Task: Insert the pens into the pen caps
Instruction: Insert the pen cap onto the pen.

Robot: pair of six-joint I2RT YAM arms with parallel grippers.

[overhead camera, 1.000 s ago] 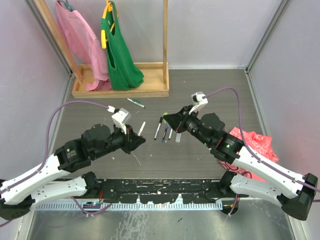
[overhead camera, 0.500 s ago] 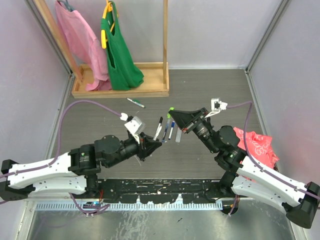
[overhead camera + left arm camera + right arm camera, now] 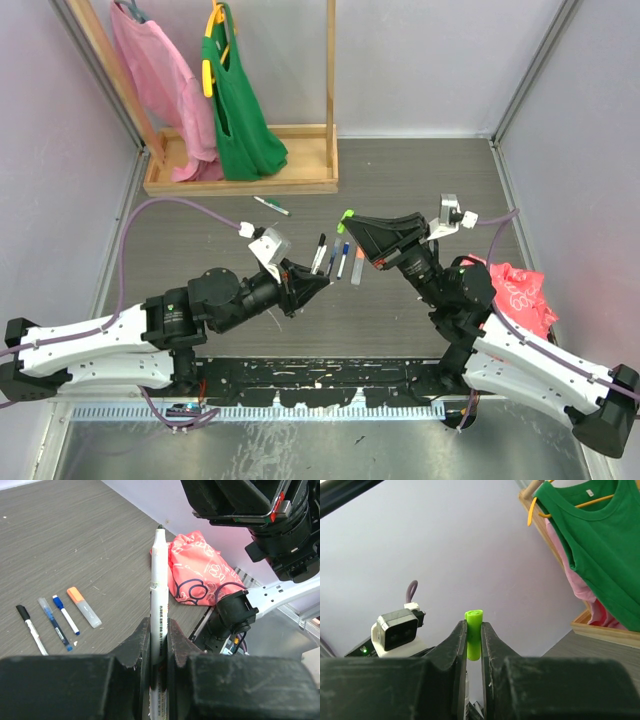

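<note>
My left gripper (image 3: 159,630) is shut on a white pen (image 3: 159,580) whose bare dark tip points up, away from the wrist. In the top view this gripper (image 3: 322,283) sits high over the table, just left of centre. My right gripper (image 3: 474,630) is shut on a light green pen cap (image 3: 473,635), which sticks out past its fingertips. Seen from above, the cap (image 3: 345,216) and right gripper (image 3: 354,222) hang up and to the right of the left gripper, apart from it. A black-ended pen (image 3: 319,250), a blue pen (image 3: 343,259) and an orange-ended pen (image 3: 358,266) lie between them.
A green-ended pen (image 3: 271,206) lies alone further back. A crumpled red bag (image 3: 512,290) sits at the right beside the right arm. A wooden rack base (image 3: 240,184) with a pink and a green garment stands at the back left.
The left arm has stretched right and up with its pen. The right gripper has swung right and lifted with the green cap. The two now face each other over the loose pens.
</note>
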